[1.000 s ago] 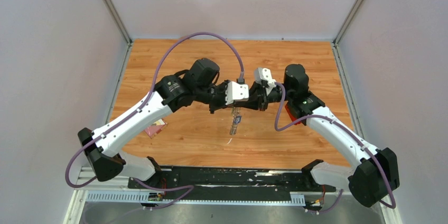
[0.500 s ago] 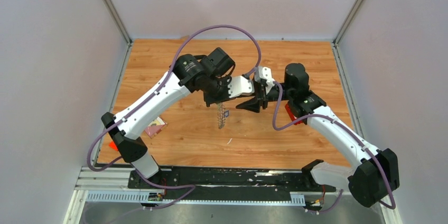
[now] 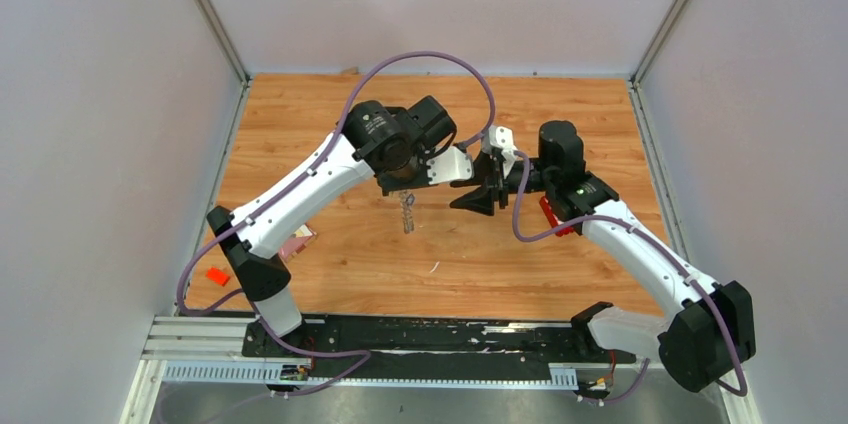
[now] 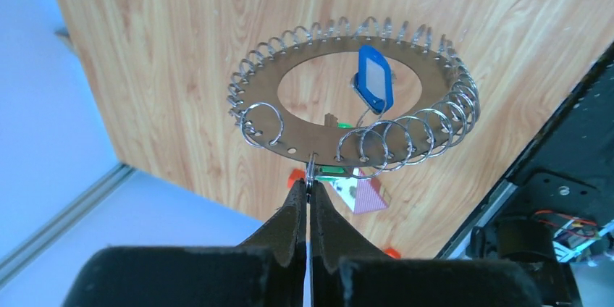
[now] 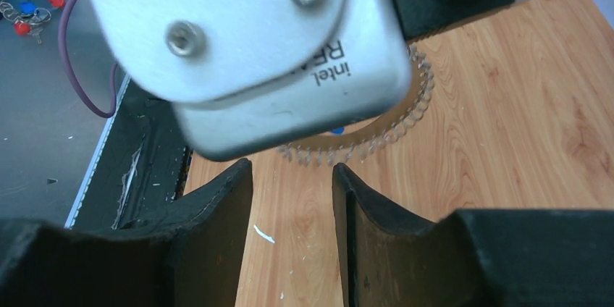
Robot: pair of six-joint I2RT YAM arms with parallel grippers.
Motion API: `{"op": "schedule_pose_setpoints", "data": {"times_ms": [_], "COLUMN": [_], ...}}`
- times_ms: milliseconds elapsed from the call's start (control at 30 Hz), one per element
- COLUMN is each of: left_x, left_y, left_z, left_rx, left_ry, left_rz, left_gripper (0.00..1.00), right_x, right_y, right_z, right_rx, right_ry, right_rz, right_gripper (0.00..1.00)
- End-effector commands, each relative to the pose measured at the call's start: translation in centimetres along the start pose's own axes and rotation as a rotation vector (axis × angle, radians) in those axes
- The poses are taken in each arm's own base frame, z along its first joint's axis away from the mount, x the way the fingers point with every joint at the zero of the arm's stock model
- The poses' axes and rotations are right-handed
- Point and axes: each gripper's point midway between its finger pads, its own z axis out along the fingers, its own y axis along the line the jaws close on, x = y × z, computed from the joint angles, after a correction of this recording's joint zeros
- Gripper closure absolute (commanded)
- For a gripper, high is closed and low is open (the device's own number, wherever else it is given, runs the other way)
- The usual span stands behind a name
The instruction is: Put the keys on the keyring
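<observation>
Now your raised left gripper (image 4: pixel 309 187) pinches the hanging keyring (image 4: pixel 257 101) by its rim; your right gripper (image 5: pixel 289 177) faces it, fingers spread.

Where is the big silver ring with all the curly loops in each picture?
Top external: the keyring hangs just left of centre, small, below the left gripper.
Left wrist: the keyring fills the middle, pinched at its near edge by the shut jaws.
Right wrist: only the keyring's toothed edge peeks from under the grey camera housing.
Shared landmark: the wooden table.
</observation>
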Motion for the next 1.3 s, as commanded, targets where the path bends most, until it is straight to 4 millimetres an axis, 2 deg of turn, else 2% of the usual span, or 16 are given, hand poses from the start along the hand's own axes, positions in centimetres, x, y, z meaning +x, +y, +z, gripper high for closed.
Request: {"op": "schedule_pose_setpoints", "data": {"times_ms": [0, 167, 333, 533, 833, 1267], "left_x": [3.3, 2.7, -0.4, -2.7, -6.0, -7.4], "left_y": [0.4, 0.6, -1.3, -3.5, -4.2, -4.4], "left_z": [1.2, 0.9, -0.4, -0.5, -2.3, -4.3], "left_rx": [-0.057, -0.059, 0.057, 0.161, 0.193, 0.199], "left_ry": [0.237, 0.206, -0.005, -0.165, -0.406, -0.526], "left_rz": [0.108, 0.103, 0.083, 0.067, 0.02, -0.006], "left_gripper": [1.0, 1.0, 1.0, 1.0, 1.0, 1.0], "right_x": [-2.3, -2.2, -2.2, -2.8, -2.8, -1.5], "right_y": [-0.2, -0.1, 0.2, 0.7, 1.4, 1.0], "right_z": [0.0, 0.0, 0.1, 0.2, 0.4, 1.0], "right_rx": [-0.004, -0.006, -0.024, -0.038, -0.088, -0.101], "right_ry": [-0.044, -0.044, -0.061, -0.104, -0.133, -0.127], "right_rz": [-0.117, -0.116, -0.103, -0.076, -0.03, 0.022], "right_gripper": [0.55, 0.55, 0.56, 0.59, 0.62, 0.64]}}
